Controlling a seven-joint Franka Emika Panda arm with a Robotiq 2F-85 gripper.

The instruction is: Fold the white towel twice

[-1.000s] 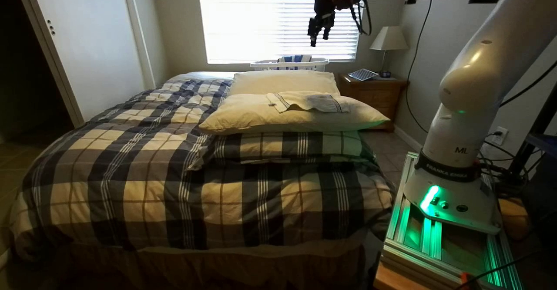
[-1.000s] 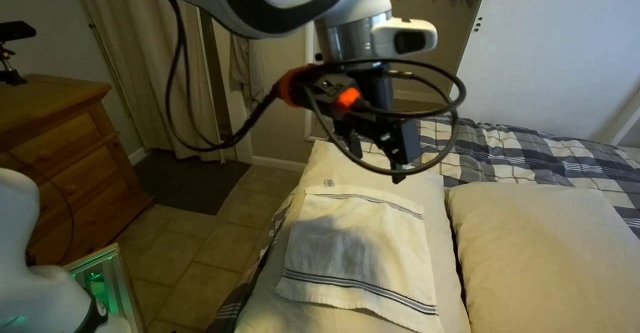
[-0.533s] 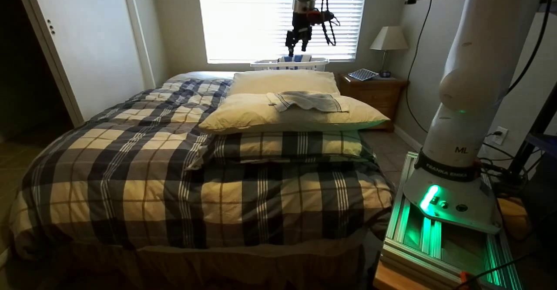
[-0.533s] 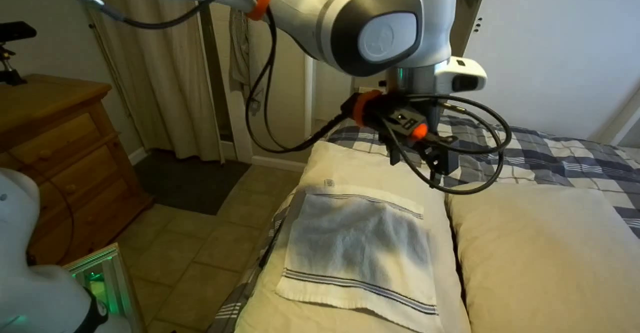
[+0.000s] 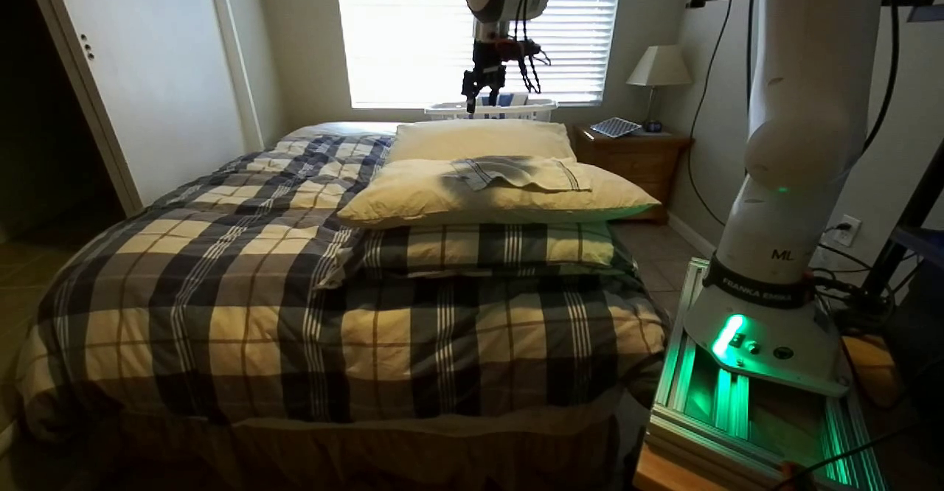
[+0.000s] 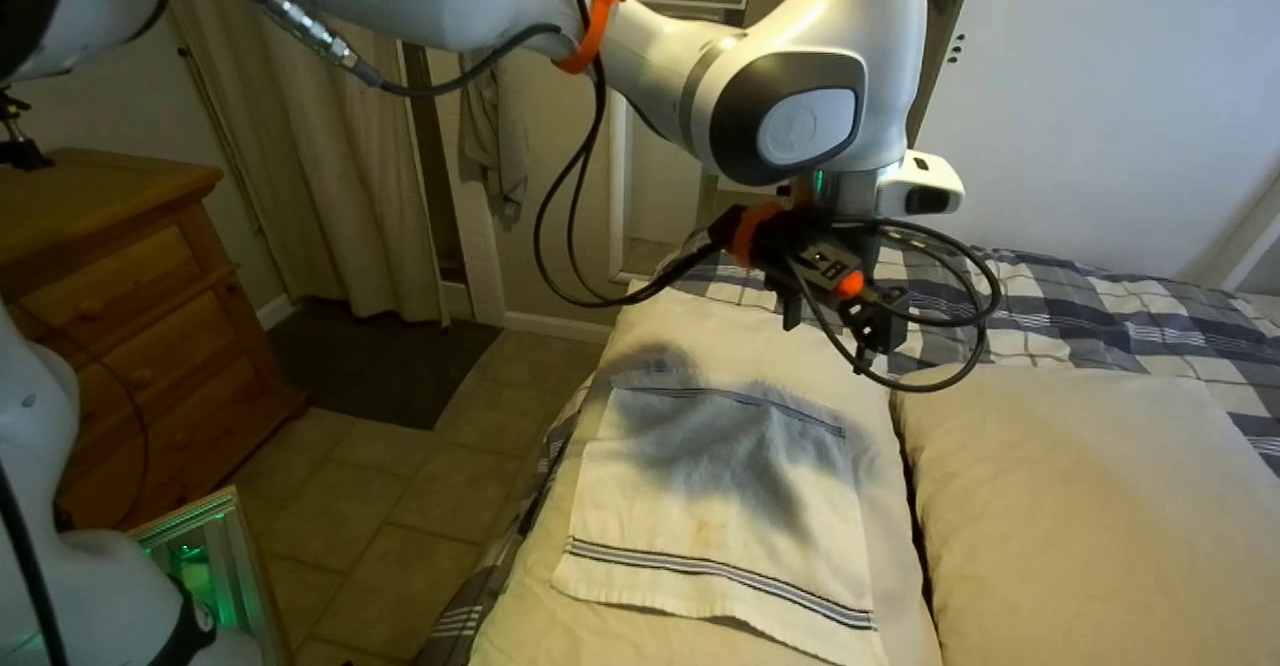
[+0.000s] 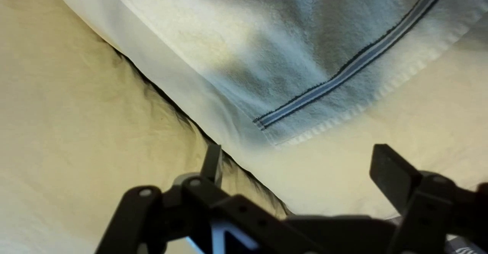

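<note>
The white towel lies spread out and slightly rumpled on a cream pillow, with dark stripes near two opposite ends. It also shows in an exterior view and in the wrist view, where one striped corner points toward the jaws. My gripper is open and empty, its fingers apart on either side of bare pillow just beyond that corner. In both exterior views the gripper hangs above the pillows, apart from the towel. The arm's shadow falls on the towel's striped end nearest the gripper.
A second cream pillow lies beside the towel's pillow, with a dark gap between them. A plaid blanket covers the bed. A white laundry basket, a nightstand and a lamp stand by the window.
The gripper has moved left and down in one view, and right in the other, then slightly lower. The arm's shadow has shifted over the towel. The towel has not moved.
</note>
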